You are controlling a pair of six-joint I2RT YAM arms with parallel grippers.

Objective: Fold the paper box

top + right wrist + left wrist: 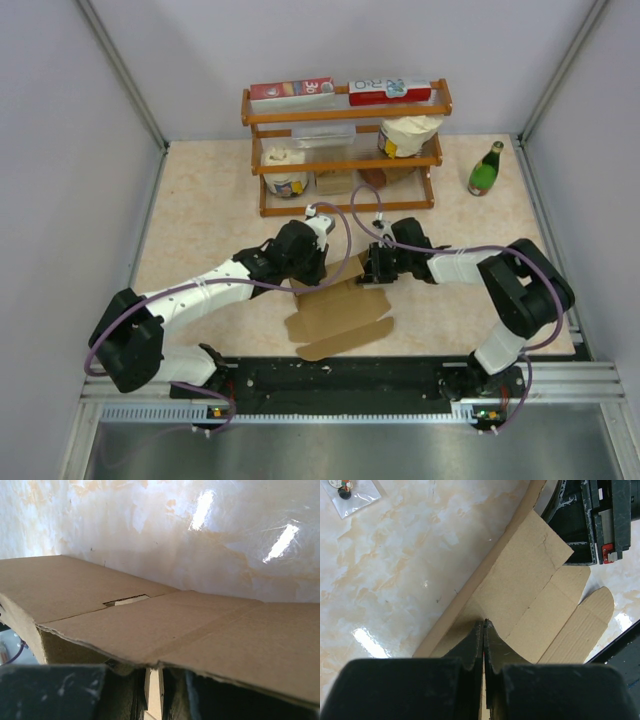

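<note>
The paper box [340, 312] is plain brown cardboard, partly folded on the table between my arms, with its back and side panels standing up and rounded flaps spread out toward the near edge. My left gripper [318, 268] sits at its far left edge. In the left wrist view its jaws [485, 623] are closed, with a thin strip of cardboard [530, 595] between them where a panel rises. My right gripper [373, 268] is at the far right edge. In the right wrist view a cardboard panel [165, 625] lies over its nearly closed jaws [155, 675], and cardboard shows between them.
A wooden rack [345, 150] at the back holds red-and-white cartons [292, 90], paper rolls and jars. A green bottle [486, 170] stands at the back right. A small plastic bag [350, 495] lies on the table. Grey walls close in both sides.
</note>
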